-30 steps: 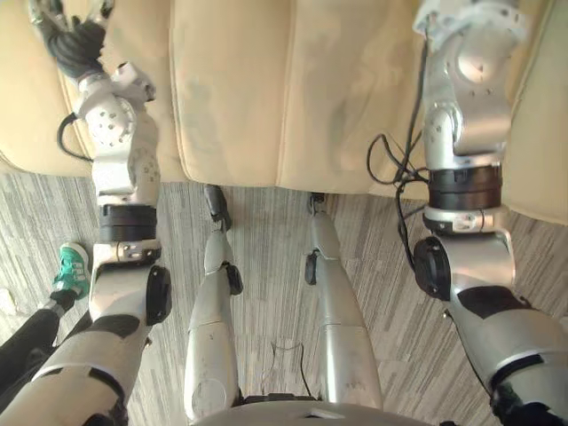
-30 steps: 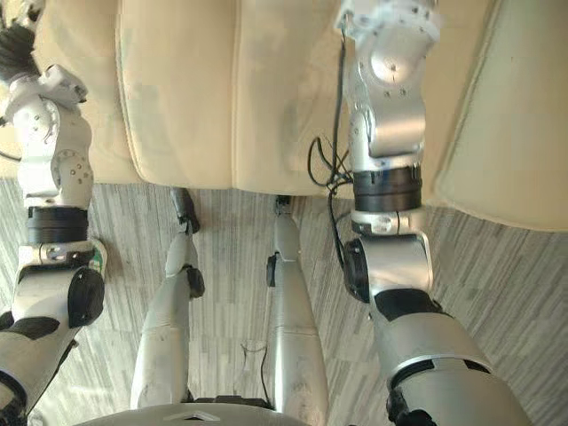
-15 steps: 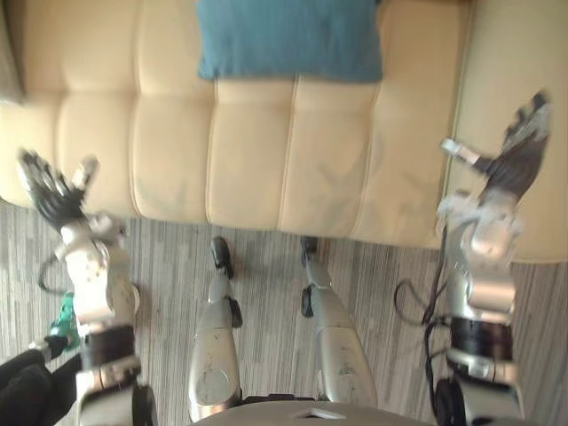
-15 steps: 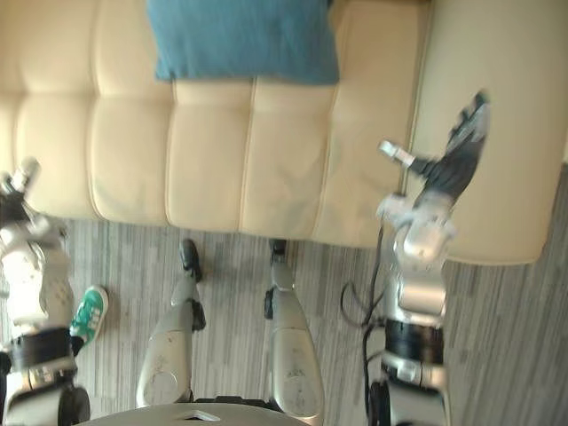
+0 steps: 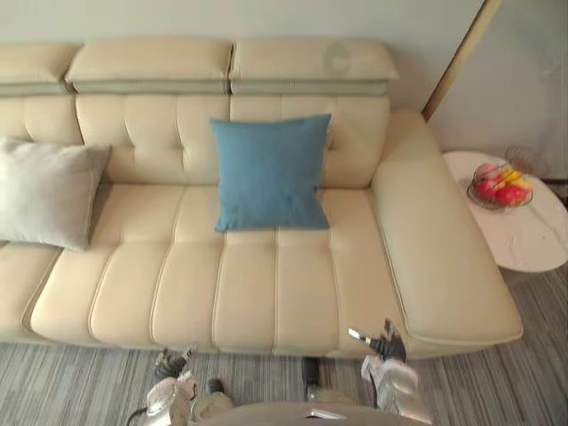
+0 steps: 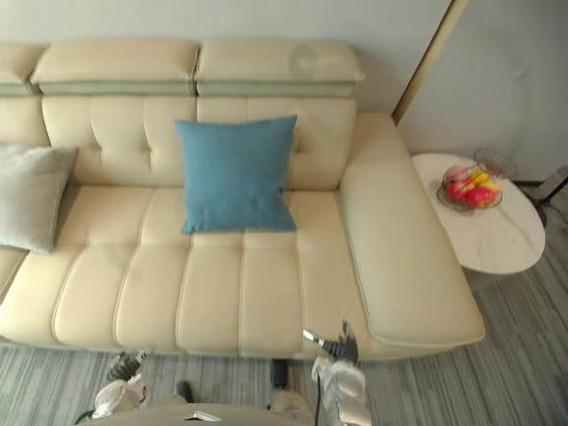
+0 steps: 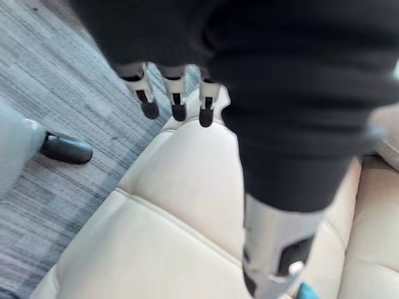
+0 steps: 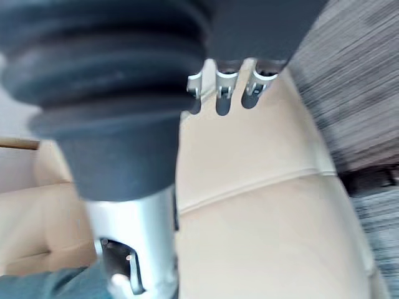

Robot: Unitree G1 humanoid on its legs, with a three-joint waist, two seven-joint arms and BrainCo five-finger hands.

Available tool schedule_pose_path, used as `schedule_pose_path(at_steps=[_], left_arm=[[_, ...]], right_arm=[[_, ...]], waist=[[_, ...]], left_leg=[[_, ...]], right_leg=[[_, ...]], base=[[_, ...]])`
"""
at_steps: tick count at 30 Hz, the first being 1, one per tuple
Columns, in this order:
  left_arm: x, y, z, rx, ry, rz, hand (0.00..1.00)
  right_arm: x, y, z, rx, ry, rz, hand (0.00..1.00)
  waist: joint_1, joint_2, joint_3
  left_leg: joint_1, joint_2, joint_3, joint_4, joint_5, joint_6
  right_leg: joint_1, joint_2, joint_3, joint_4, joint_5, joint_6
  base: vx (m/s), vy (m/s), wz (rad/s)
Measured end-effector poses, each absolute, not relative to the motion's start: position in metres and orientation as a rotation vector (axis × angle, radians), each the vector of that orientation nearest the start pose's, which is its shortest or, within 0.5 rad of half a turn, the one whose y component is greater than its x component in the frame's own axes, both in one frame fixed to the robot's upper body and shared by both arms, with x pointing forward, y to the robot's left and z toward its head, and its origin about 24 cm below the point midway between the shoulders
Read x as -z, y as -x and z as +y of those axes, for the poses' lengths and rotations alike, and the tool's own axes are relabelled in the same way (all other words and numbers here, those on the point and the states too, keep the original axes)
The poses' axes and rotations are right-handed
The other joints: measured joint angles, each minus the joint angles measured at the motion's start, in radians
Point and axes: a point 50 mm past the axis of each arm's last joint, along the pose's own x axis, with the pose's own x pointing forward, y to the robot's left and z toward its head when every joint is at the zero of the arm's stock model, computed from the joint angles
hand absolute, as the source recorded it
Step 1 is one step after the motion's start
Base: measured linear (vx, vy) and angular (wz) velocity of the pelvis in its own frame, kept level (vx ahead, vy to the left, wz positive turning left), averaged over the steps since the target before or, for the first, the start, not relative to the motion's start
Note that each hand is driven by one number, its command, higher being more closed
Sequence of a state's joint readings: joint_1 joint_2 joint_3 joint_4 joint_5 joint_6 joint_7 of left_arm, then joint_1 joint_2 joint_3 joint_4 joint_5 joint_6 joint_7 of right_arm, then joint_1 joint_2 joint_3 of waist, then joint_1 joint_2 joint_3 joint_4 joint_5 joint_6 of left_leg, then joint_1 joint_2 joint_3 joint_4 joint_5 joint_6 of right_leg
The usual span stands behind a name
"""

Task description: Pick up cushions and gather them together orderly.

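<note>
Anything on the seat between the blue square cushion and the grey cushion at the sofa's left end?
Nothing visible. Bare cream leather sofa seat lies between the blue square cushion and the grey cushion, which sit apart from each other.

The silver-fingered left hand (image 5: 169, 363), its back under a dark ribbed cover, is hovering low at the lower left of the head view, its fingers (image 7: 175, 103) reaching out straight and gripping nothing. The right hand (image 5: 383, 343) is hovering low on the right (thumb (image 8: 134, 243) set apart), its fingers (image 8: 223, 94) likewise extending straight, empty.
</note>
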State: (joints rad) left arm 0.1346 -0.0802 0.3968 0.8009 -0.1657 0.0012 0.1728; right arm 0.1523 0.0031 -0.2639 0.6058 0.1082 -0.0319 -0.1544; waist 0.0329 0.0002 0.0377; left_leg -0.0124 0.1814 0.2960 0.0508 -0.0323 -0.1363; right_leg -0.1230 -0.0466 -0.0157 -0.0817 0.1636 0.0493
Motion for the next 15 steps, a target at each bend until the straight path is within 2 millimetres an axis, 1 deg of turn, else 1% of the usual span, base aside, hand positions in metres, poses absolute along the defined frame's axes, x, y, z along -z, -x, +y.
schedule_pose_path(at_steps=[4,5,6,8,10,15], left_arm=[[0.158,-0.085,0.193,-0.607,0.257,1.059,0.00],[0.158,-0.083,0.193,-0.605,0.250,1.067,0.00],[0.160,-0.081,0.192,-0.595,0.236,1.087,0.00],[0.161,-0.077,0.192,-0.592,0.232,1.104,0.00],[0.162,-0.076,0.193,-0.584,0.220,1.111,0.00],[0.164,-0.073,0.196,-0.563,0.201,1.141,0.00]], right_arm=[[0.136,-0.114,-0.215,0.537,-0.139,0.886,0.00],[0.138,-0.110,-0.214,0.539,-0.144,0.903,0.00],[0.144,-0.101,-0.213,0.552,-0.162,0.952,0.00],[0.151,-0.089,-0.213,0.574,-0.182,1.014,0.00],[0.154,-0.081,-0.214,0.585,-0.188,1.050,0.00],[0.157,-0.078,-0.216,0.598,-0.184,1.086,0.00]], waist=[[0.000,0.002,-0.023],[-0.001,0.002,-0.029],[-0.001,0.001,-0.033],[-0.001,0.000,-0.038],[-0.001,0.000,-0.038],[-0.002,-0.003,-0.037]], left_leg=[[0.069,0.001,0.007,-0.001,-0.020,-0.007],[0.071,0.001,0.007,0.000,-0.022,-0.007],[0.088,0.000,0.009,-0.002,-0.026,-0.009],[0.104,0.000,0.009,-0.002,-0.034,-0.011],[0.115,-0.001,0.009,-0.002,-0.041,-0.010],[0.139,-0.010,0.008,0.000,-0.053,-0.009]], right_leg=[[0.060,0.001,0.002,-0.004,-0.015,0.001],[0.062,0.001,0.002,-0.004,-0.016,0.001],[0.078,0.001,0.003,-0.004,-0.020,0.002],[0.096,0.001,0.006,-0.004,-0.022,0.001],[0.107,0.000,0.009,-0.004,-0.023,0.002],[0.123,-0.002,0.031,0.002,-0.026,0.005]], base=[[0.02,0.024,-0.04],[0.03,0.029,-0.03],[0.00,0.000,0.00],[0.01,0.016,-0.01],[0.01,0.014,-0.03],[0.01,0.028,-0.09]])
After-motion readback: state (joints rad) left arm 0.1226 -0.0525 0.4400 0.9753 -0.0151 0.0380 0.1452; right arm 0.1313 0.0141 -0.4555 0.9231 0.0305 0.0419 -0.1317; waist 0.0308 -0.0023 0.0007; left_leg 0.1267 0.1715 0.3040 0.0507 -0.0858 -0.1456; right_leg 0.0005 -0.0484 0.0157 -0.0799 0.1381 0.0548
